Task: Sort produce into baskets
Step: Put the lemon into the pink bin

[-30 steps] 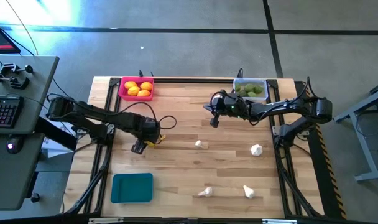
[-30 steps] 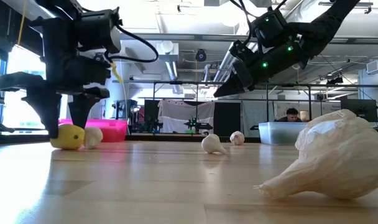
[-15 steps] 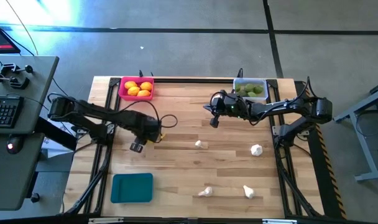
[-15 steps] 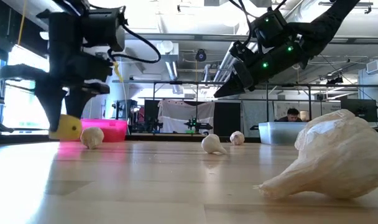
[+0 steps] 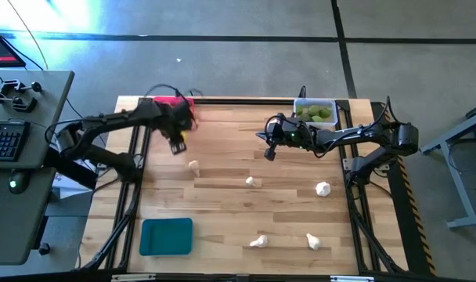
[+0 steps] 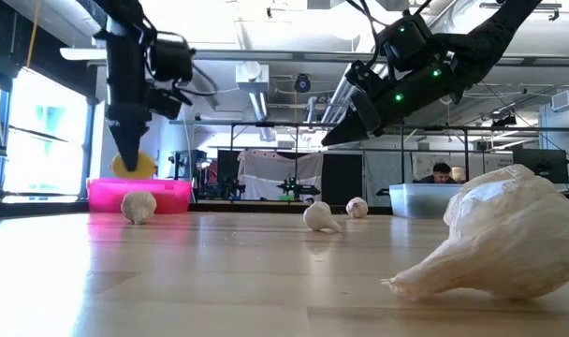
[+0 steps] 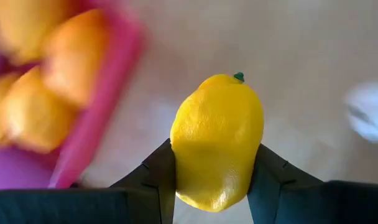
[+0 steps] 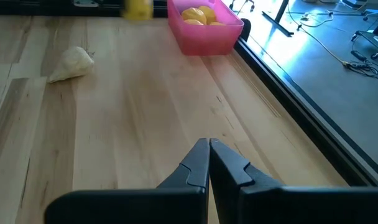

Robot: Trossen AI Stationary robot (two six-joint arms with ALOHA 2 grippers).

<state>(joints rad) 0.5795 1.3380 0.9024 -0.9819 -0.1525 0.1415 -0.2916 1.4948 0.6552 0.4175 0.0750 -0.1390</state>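
Lemon [image 7: 217,140] sits squeezed in my left claw [image 5: 178,141], up in the air just beside the pink basket [image 6: 139,194]; my right claw [image 8: 209,163] is closed tight, holding nothing, above the desk [image 5: 246,215].

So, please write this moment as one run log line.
left end effector: shut on lemon, raised beside pink bin | right end effector: shut, empty, above table | garlic: loose on table

L pincer [image 7: 217,180] gripping, R pincer [image 8: 209,163] closed
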